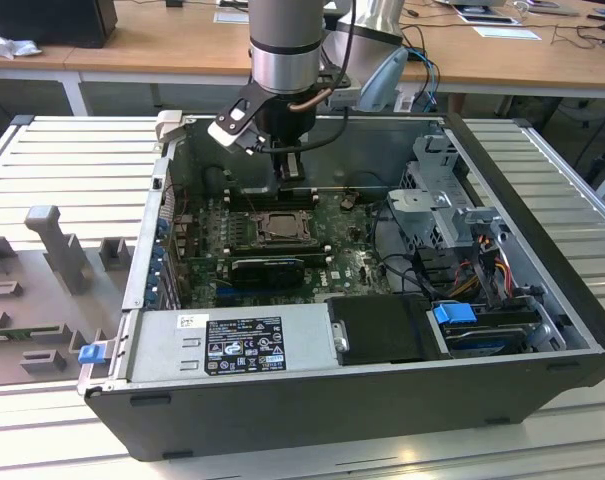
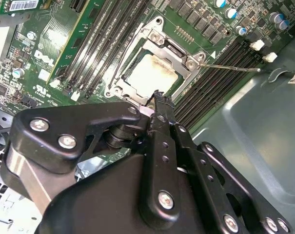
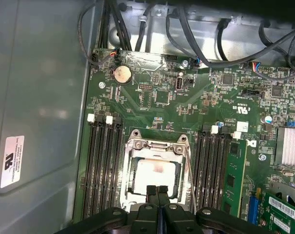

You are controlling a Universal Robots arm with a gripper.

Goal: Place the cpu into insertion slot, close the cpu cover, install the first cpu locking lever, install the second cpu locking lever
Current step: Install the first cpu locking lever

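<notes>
Beige cpu (image 3: 155, 176) sat in the insertion slot (image 3: 131, 181) beneath the lowered silver cpu cover (image 3: 154, 146). The tool (image 3: 157, 190), closed up and empty, hung at the cover's edge. One locking lever (image 2: 237, 68) stuck out, apparently unlatched.

Exterior view: even, diffuse room light from above, no hard shadows. Ribbed table (image 1: 542, 180) is bright. Inside of the computer case (image 1: 312, 400) is dimmer, motherboard (image 1: 352, 265) shaded by its walls. Soft sheen on the arm (image 1: 287, 40) tube.
Second wrist view: cpu (image 2: 149, 73) face nearly blown out, glints on cpu cover (image 2: 186, 73). Gripper (image 2: 159, 96) body is near-black, close and slightly soft.
First wrist view: flat light, cables (image 3: 206, 58) by the case wall sink into shadow.
</notes>
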